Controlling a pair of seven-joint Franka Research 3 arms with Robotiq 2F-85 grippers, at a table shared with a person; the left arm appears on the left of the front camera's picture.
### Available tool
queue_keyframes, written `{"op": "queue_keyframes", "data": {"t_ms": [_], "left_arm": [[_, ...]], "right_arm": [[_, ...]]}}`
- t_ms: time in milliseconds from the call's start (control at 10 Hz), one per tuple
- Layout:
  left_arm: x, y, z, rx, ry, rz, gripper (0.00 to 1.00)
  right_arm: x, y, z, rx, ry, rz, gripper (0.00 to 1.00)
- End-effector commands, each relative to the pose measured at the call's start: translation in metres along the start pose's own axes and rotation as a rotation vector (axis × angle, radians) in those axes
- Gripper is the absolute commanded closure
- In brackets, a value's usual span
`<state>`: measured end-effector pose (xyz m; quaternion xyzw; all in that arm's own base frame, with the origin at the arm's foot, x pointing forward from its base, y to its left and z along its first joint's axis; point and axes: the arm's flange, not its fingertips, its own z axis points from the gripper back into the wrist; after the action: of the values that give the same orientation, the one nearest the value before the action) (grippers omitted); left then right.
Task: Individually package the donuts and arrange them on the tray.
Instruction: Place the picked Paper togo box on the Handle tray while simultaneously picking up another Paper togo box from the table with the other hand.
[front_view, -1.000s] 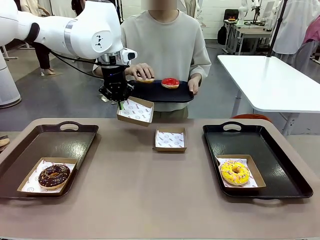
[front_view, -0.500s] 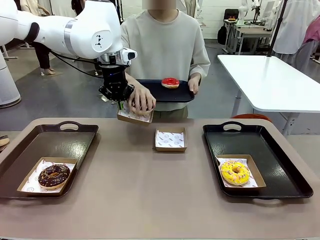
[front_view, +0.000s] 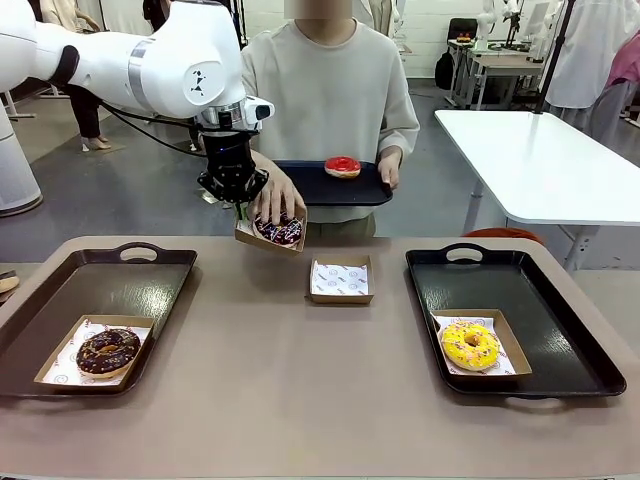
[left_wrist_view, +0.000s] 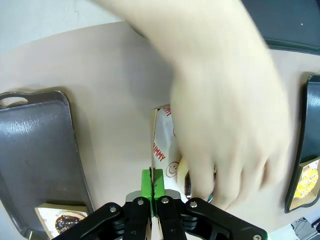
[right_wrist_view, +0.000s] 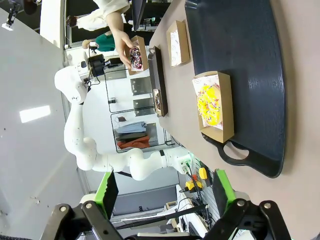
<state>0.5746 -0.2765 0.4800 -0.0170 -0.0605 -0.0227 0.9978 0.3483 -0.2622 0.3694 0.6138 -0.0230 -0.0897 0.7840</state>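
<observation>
My left gripper (front_view: 240, 208) (left_wrist_view: 154, 182) is shut on the edge of a paper-lined cardboard box (front_view: 262, 238) (left_wrist_view: 162, 145) held above the table's far side. A dark donut with multicoloured sprinkles (front_view: 281, 231) (right_wrist_view: 135, 58) lies in that box under the person's hand (front_view: 274, 197) (left_wrist_view: 225, 110). The glossy red donut (front_view: 342, 166) sits on a small black tray (front_view: 362, 189) that the person holds. A boxed chocolate donut (front_view: 108, 352) lies on the left tray (front_view: 95, 280). A boxed yellow donut (front_view: 470, 345) (right_wrist_view: 210, 105) lies on the right tray (front_view: 540, 300). My right gripper (right_wrist_view: 164, 190) is open, with nothing between its fingers.
An empty paper-lined box (front_view: 340, 280) (right_wrist_view: 177, 42) stands on the brown table between the two trays. The person stands at the far edge. A white table (front_view: 540, 165) is off to the right behind.
The person's hand moved from the held tray down to my left gripper's box and put the dark sprinkled donut into it. The box was empty a second ago.
</observation>
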Motion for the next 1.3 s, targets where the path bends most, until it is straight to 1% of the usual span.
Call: {"op": "queue_keyframes", "data": {"t_ms": [0,1200], "left_arm": [[-0.0004,0.0009,-0.0007,-0.010,-0.005,-0.006,1.00],[-0.0004,0.0009,-0.0007,-0.010,-0.005,-0.006,1.00]], "right_arm": [[-0.0013,0.0000,0.0008,0.006,0.002,-0.002,0.00],[-0.0013,0.0000,0.0008,0.006,0.002,-0.002,0.00]]}}
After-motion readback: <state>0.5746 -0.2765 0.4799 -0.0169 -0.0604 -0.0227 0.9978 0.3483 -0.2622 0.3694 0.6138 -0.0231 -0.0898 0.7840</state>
